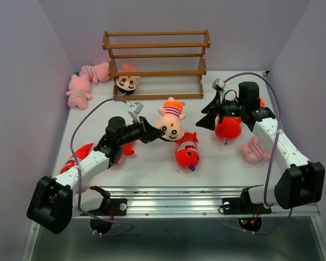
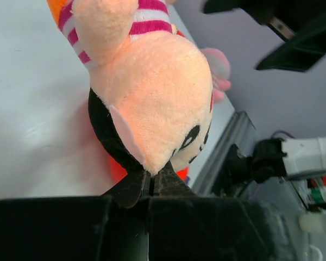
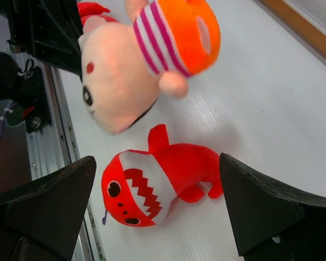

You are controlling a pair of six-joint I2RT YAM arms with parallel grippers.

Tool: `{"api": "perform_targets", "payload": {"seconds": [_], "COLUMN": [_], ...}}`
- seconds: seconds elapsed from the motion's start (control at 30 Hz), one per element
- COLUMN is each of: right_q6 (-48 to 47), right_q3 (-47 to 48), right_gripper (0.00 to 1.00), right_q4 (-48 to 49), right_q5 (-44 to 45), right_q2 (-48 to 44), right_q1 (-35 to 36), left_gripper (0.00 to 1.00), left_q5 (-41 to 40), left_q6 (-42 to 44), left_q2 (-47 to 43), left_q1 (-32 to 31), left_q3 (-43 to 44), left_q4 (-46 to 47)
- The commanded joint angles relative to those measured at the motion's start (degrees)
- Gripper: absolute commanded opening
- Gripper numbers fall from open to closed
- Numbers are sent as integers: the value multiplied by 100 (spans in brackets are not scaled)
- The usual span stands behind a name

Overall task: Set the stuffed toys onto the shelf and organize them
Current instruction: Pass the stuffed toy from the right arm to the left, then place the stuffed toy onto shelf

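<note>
Upside-down boy doll (image 2: 152,92), head pinched in left tool (image 2: 150,180)

Desk (image 1: 152,166) layout: white surface, wooden shelf (image 1: 156,44) standing at far edge.
Lying on desk: two pink striped toys (image 1: 77,89) at far left, red fish (image 1: 186,154) at centre, second red fish (image 1: 81,153) near left, pink toy (image 1: 254,150) near right.

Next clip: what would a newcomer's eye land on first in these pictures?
The left gripper pinches a boy doll by the head at centre. Behind it, the shelf holds just a second doll on its bottom tier, while fish and pink frogs lie scattered around. The right gripper stands open.
</note>
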Motion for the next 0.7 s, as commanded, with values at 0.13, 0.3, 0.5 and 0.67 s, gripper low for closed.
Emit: {"api": "perform_targets", "payload": {"seconds": [0.13,0.3,0.5,0.67], "right_q6": [-86,-183,-157,-148], "right_q3": [-746,-984,-1107,-1099], "right_gripper": [100,100,100,100], "right_q4": [284,276,284,284], "right_q5": [-273,-812,-1111,-1050], "right_q2": [-760,-892,-909,-953], "right_q1": [-1245,-1828,-1889,-1889], "left_gripper": [0,0,0,0], "left_q5": [-138,-314,-490,-753], "left_q6": [846,951,1039,1039], "left_q2": [524,1481,2510,3029], "left_q1": [1282,1388,1396,1405], "left_q3": [835,1547,2584,3296], "left_q4": [-1116,-1256,-1467,-1599]}}
